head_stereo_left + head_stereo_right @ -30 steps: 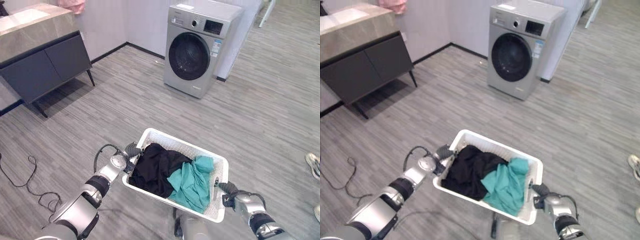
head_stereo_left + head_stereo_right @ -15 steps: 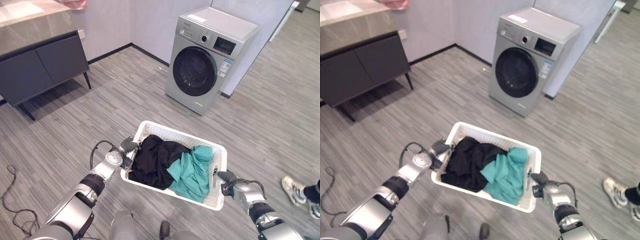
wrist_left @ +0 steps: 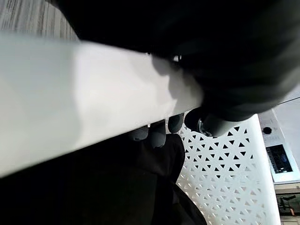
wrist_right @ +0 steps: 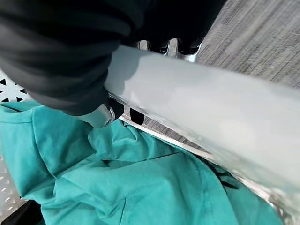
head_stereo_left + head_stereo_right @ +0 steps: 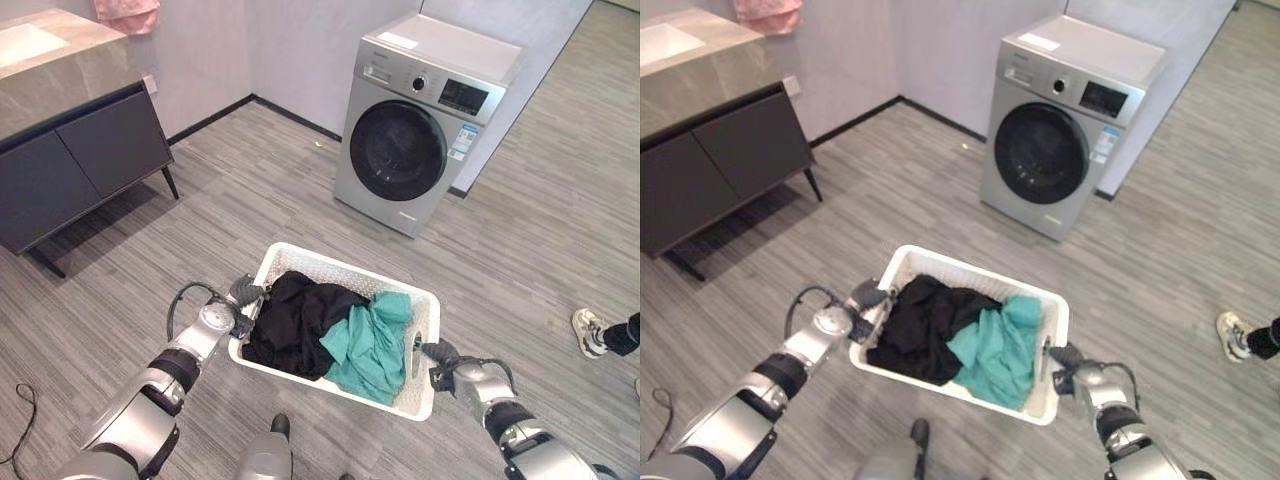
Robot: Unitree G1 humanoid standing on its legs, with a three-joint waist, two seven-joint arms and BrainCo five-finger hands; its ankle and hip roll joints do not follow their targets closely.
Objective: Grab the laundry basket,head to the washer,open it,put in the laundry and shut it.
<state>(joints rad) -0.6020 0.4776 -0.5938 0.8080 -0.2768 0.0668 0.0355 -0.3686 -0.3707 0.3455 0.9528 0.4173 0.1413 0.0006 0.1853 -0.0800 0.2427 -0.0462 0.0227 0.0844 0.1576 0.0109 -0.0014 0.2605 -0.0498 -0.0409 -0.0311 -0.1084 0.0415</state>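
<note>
Laundry basket (image 5: 425, 310) between both hands

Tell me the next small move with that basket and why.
Probably keep walking forward. Both the left hand and right hand grip the white laundry basket by its ends, clothes inside, while the washer, door closed, stands ahead across open floor.

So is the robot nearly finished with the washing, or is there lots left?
Lots left. Done: the left hand and right hand are curled round opposite rims of the white laundry basket, carrying it, with a black garment and a teal garment inside. In hand: getting to the washer, which stands across the floor ahead. Left: opening its round door, which is shut, loading the clothes, then closing it.
</note>
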